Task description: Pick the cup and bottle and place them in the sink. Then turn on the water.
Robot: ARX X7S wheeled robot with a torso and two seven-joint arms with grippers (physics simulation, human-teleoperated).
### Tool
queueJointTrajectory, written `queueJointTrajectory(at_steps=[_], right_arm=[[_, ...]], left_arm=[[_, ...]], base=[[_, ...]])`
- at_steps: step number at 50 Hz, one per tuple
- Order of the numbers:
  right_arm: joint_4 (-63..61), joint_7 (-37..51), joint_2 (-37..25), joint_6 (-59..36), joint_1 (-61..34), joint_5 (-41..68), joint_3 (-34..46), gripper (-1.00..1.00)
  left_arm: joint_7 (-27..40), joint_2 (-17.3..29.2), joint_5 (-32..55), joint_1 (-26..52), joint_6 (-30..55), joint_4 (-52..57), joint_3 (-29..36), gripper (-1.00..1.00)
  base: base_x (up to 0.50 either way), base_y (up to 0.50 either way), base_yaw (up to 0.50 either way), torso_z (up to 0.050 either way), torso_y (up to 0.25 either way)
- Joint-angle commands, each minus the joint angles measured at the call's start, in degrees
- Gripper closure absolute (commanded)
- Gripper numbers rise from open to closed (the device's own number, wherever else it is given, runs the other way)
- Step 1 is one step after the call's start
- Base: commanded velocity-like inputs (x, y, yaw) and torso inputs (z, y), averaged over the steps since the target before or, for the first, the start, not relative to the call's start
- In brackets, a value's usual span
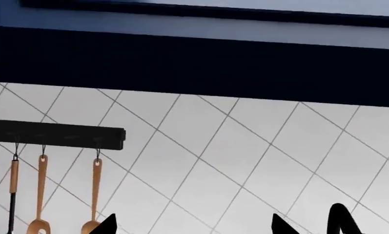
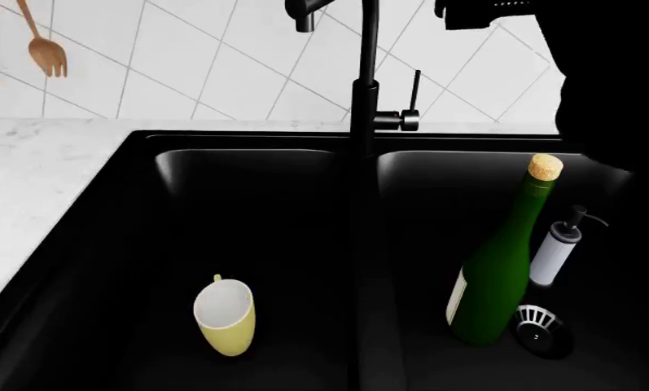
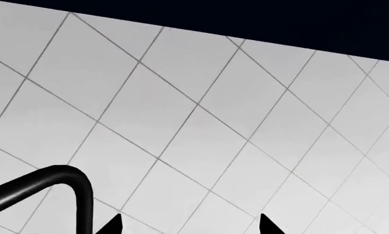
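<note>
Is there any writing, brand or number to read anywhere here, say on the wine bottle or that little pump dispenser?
None can be read.
The bottle: its whitish label is turned edge-on, with no letters showing.
The pump dispenser: plain white and grey, no print visible.
The cup: plain yellow, no marking.
The faucet, the sink and the wall tiles: no signs.

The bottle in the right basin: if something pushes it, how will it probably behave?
The bottle stands upright, tall and narrow, so a nudge would probably tip it, maybe against the small pump dispenser beside it. It looks like glass, likely heavy, slippery and breakable against the sink.
</note>
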State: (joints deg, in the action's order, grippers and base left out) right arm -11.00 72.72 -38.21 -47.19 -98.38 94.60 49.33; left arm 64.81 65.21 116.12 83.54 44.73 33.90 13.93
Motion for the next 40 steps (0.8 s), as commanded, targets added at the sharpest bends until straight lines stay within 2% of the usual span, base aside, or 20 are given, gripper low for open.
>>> queueJointTrajectory(at_steps=[1, 9, 13, 26, 34, 40], right_arm=[[4.0, -1.7, 2.7, 2.5, 3.6, -5.9, 2.3, -1.0], [7.4, 0.0, 4.1, 3.1, 4.8, -5.6, 2.6, -1.0], [4.1, 1.5, 1.3, 3.0, 2.9, -5.0, 0.7, -1.0], [4.1, 1.5, 1.2, 3.0, 2.9, -5.0, 0.6, -1.0], [25.2, -7.0, 7.5, 3.1, -1.0, -12.1, 4.2, -1.0], [30.1, -10.6, 9.5, 3.1, -3.4, -12.9, 4.5, -1.0]], left_arm=[[0.2, 0.8, 0.4, -0.1, -1.5, 0.5, -1.8, -1.0], [-0.1, 0.5, -0.1, -0.6, -1.6, 0.1, -1.7, -1.0], [-0.6, 1.0, -0.4, -1.7, -2.0, 0.2, -2.3, -1.0], [-0.7, 1.0, -0.4, -1.7, -2.0, 0.2, -2.3, -1.0], [-0.9, 2.0, -0.4, -3.0, -2.5, 0.4, -3.3, -1.0], [-1.0, 1.9, -0.7, -3.3, -2.6, 0.4, -3.2, -1.0]], base=[[0.0, 0.0, 0.0, 0.0, 0.0], [0.0, 0.0, 0.0, 0.0, 0.0], [0.0, 0.0, 0.0, 0.0, 0.0], [0.0, 0.0, 0.0, 0.0, 0.0], [0.0, 0.0, 0.0, 0.0, 0.0], [0.0, 0.0, 0.0, 0.0, 0.0]])
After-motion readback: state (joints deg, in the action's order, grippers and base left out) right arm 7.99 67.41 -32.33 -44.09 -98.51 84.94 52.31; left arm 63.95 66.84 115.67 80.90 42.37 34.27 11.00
